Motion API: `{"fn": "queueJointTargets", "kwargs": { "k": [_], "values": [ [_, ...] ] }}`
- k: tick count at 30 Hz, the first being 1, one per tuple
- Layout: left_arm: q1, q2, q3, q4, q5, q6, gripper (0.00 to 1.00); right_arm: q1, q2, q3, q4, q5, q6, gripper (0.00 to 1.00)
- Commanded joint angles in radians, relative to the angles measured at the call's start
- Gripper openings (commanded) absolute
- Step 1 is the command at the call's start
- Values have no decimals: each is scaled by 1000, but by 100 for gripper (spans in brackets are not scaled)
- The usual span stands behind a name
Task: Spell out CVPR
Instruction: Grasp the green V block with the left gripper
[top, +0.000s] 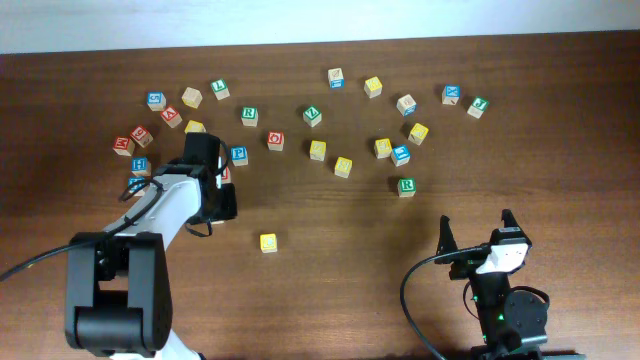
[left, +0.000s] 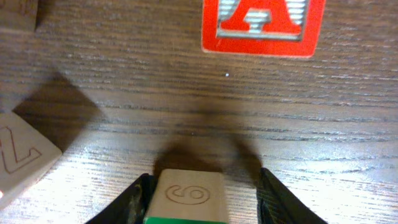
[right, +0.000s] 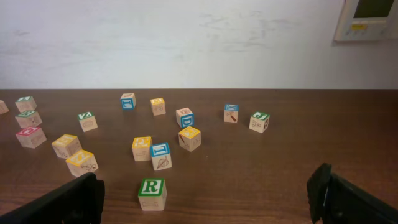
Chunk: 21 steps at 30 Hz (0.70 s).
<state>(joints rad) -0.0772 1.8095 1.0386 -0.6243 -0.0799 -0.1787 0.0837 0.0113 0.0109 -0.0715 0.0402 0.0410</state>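
My left gripper is low over the table at the left, and in the left wrist view a pale cube with a green top face and an engraved 6 on its side sits between the jaws. The left finger touches the cube; the right finger stands a little apart from it. Its letter is hidden. A yellow-faced cube lies alone in the front middle. The green R cube lies ahead of my right gripper, which is wide open and holds nothing.
Several other letter cubes are scattered across the back half of the table. A red A cube lies just ahead of the left gripper, and a pale cube with a Z lies to its left.
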Motion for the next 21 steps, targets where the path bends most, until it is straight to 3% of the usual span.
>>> {"fn": "queueJointTargets", "kwargs": {
  "k": [1, 14, 18, 21],
  "values": [
    [6, 25, 5, -42, -3, 5, 35, -7, -6, -5, -8, 2, -7, 98],
    [6, 25, 90, -123, 44, 5, 20, -7, -6, -5, -8, 2, -7, 98],
    [-10, 23, 199, -248, 72, 5, 17, -7, -6, -5, -8, 2, -8, 98],
    [-55, 7, 327, -373, 185, 5, 17, -7, -6, -5, -8, 2, -7, 98]
  ]
}}
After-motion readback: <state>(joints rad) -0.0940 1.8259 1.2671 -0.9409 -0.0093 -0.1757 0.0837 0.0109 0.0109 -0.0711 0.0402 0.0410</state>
